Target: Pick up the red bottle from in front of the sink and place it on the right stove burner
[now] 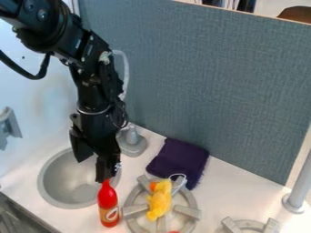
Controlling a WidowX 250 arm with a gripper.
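Note:
The black gripper [92,171] hangs open over the right part of the sink, its two fingers apart and nothing visible between them. Its right finger comes down to the narrow tip of a red bottle [107,205], whose tip it meets or overlaps in the view; whether they touch I cannot tell. The bottle stands on the white counter between the sink and a grey burner. On the burner [189,210] lies a yellow toy [160,200] with an orange part and a thin white loop at its top.
A grey round sink [53,193] is at the left, with a grey faucet [132,142] behind it. A folded dark purple cloth [178,160] lies against the blue-grey panel [213,86]. Another burner [249,223] and a grey post [298,189] stand at the right.

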